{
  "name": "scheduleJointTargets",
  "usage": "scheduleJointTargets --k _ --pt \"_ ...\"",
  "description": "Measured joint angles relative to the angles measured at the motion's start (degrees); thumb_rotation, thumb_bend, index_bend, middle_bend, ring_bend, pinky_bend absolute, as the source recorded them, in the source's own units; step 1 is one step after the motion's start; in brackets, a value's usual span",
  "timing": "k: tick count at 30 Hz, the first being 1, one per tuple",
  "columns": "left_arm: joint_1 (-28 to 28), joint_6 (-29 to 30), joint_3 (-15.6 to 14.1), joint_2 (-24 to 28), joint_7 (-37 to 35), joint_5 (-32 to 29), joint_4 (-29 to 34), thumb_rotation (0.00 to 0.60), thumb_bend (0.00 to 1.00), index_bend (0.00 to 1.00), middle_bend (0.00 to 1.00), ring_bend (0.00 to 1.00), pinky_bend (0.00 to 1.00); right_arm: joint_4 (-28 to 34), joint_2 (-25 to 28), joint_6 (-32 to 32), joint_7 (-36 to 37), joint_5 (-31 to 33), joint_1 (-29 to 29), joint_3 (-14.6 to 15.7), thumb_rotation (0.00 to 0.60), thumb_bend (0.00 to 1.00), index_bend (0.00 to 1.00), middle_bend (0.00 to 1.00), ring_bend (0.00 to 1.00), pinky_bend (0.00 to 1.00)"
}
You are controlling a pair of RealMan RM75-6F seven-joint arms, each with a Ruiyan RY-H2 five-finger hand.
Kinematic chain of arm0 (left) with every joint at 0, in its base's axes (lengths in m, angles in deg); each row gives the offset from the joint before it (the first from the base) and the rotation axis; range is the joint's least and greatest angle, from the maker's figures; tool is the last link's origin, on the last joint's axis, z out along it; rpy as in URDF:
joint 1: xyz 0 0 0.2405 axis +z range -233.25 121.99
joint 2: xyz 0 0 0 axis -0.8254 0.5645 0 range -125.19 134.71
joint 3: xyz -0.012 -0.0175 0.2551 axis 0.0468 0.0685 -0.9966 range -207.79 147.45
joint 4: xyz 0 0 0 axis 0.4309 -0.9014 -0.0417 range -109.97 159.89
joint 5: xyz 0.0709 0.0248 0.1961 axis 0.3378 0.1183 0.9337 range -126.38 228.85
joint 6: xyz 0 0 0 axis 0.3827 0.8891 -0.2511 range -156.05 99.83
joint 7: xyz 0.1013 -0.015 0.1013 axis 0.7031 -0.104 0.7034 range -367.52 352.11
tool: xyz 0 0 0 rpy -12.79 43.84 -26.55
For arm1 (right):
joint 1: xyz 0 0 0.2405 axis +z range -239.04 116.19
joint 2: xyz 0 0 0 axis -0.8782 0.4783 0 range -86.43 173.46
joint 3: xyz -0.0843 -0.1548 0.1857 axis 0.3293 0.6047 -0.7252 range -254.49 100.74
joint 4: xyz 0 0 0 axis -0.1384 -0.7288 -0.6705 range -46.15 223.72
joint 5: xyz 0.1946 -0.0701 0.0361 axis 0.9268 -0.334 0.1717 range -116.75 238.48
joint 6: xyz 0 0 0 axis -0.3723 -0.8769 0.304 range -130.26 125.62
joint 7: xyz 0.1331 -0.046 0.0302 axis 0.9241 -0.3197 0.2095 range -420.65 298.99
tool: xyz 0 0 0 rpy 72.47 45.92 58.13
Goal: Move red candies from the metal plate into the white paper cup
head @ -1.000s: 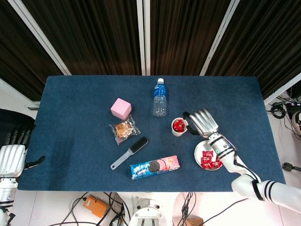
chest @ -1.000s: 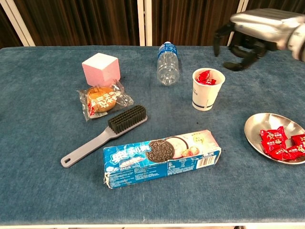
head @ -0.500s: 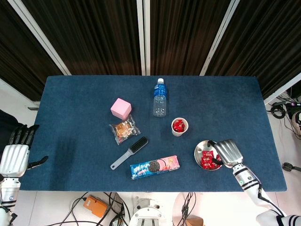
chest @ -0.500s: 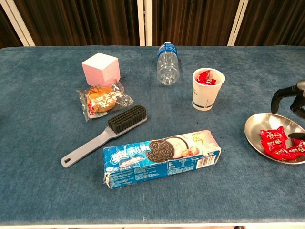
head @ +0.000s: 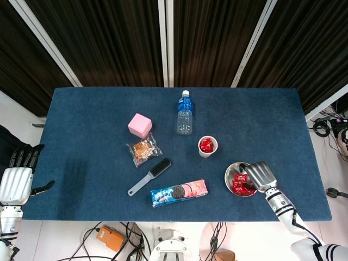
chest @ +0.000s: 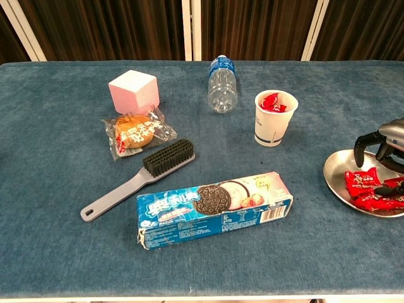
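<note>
Table: a blue cloth-covered table seen from above in the head view and from the front in the chest view.
Metal plate: the metal plate sits toward 4 o'clock of the table, near the front edge – red candies are piled in it.
White paper cup: the white paper cup stands upright at about 11 o'clock from the plate, apart from it, with red candy wrappers showing inside.
Right hand: the right hand is over the plate's right side, back of the hand up, fingers curled down among the candies; I cannot tell whether it grips one.
Left hand: the left hand hangs off the table's 8 o'clock corner – fingers apart, holding nothing.
Water bottle: a clear water bottle with a white cap lies at 11 o'clock from the cup.
Pink cube: a pink cube rests left of the bottle.
Wrapped cake: a wrapped cake lies just at 6 o'clock of the cube.
Brush: a grey brush lies slanted near the cake.
Cookie box: a cookie box lies at 5 o'clock of the brush.
</note>
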Motion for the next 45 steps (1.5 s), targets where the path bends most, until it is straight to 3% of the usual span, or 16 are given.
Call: scheduleJointTargets --k 10,25,33,40,45 --pt "0.2 0.0 0.0 0.2 0.0 -0.3 0.1 0.6 0.0 0.05 0.1 0.0 0.0 -1.9 -1.1 1.4 1.3 -0.4 0.3 -0.8 0.6 0.4 0.53 0.91 1.0 1.0" --pt "0.2 0.1 0.1 -0.1 -0.1 -0.3 -0.1 0.6 0.0 0.05 0.1 0.0 0.0 -3.3 -2.3 3.2 2.1 -0.5 1.0 -1.7 0.6 0.56 0.58 0.91 1.0 1.0" --pt "0.3 0.3 0.0 -0.2 -0.5 -0.3 -0.3 0.6 0.0 0.05 0.09 0.0 0.0 -2.6 -1.7 1.2 3.1 -1.5 0.7 -2.3 0.6 0.57 0.61 0.91 1.0 1.0" --pt "0.1 0.4 0.2 -0.1 -0.4 0.1 -0.2 0.6 0.0 0.05 0.09 0.0 0.0 3.5 2.4 -2.9 5.6 -2.4 1.6 -7.0 0.6 0.57 0.61 0.91 1.0 1.0" --pt "0.0 0.5 0.2 0.1 -0.2 0.3 0.1 0.6 0.0 0.06 0.1 0.0 0.0 6.6 4.1 -0.6 4.5 -0.4 5.8 -12.0 0.6 0.57 0.61 0.91 1.0 1.0"
